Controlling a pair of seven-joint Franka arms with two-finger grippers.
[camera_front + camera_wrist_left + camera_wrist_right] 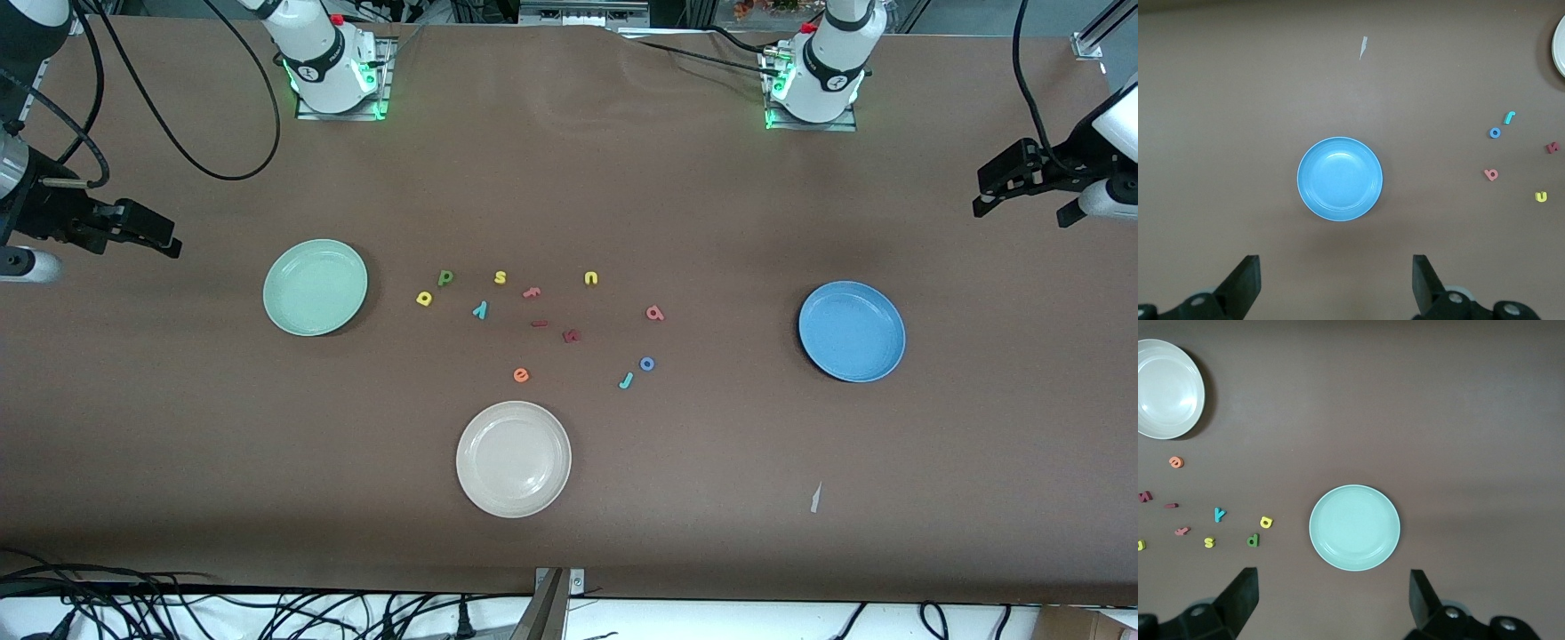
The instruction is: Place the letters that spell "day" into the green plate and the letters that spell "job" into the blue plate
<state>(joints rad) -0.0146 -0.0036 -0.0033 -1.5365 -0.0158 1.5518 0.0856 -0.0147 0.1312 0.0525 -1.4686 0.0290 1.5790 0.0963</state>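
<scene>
Brown tabletop fills every view, with small foam letters scattered mid-table between three plates. Left gripper (1022, 191) hangs high at its own end of the table, fingers spread wide and empty; below it sits the blue plate (1339, 179), holding nothing. Toward the middle from there lie the pink b (1491, 175), blue o (1495, 133) and teal j (1509, 117). Right gripper (147, 233) hangs likewise, fingers apart and empty, above the bare green plate (1354, 527). Just beside that plate lie the yellow a (1266, 522), green d (1253, 540) and light-blue y (1219, 515). Likely trouble: the letters are tiny and flat, so fingers may slip off, or grab the lookalike yellow s (1209, 542) instead. The cream plate (513, 458) is also empty.
</scene>
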